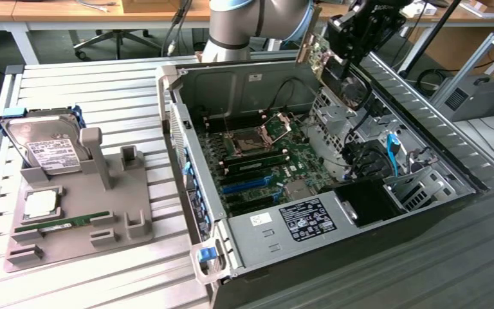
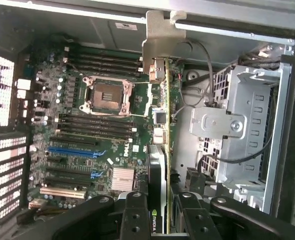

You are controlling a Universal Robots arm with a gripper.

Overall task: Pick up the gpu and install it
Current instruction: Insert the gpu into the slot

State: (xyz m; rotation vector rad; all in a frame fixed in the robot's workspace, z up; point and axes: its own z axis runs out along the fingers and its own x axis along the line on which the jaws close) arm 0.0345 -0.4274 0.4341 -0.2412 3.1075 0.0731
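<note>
A slatted pale worktop (image 1: 92, 90) carries everything in the scene. An open computer case (image 1: 453, 174) lies on its side over the half of the worktop at the exterior view's right. The robot arm (image 1: 238, 26) is seen behind the far wall of the case.

The floor of the case is covered by a green motherboard (image 1: 256, 161) (image 2: 87, 125). An uncovered processor socket (image 1: 251, 138) (image 2: 107, 95) is seen on it, flanked by rows of black memory slots. A silver drive cage (image 2: 247, 125) stands beside the board.

At the exterior view's left, a grey holder (image 1: 110, 212) rests on the worktop, well apart from the case. A hard drive (image 1: 49, 145) in a blue frame is propped upright at its far end. A square processor (image 1: 41, 205) and a narrow RAM stick (image 1: 62, 223) lie in recesses nearer the camera.

The gpu (image 1: 333, 71) (image 2: 157, 170) is held in the air above the case's far corner at the exterior view's right, clear of the motherboard. In the wrist view it is seen edge-on, with its silver bracket (image 2: 160, 45) at the end away from the tool. It hangs over the strip between the socket and the drive cage.

The tool (image 1: 363, 29) (image 2: 162, 212) is pinched on the gpu, a black finger (image 2: 135, 215) pressed against each face of the card.
</note>
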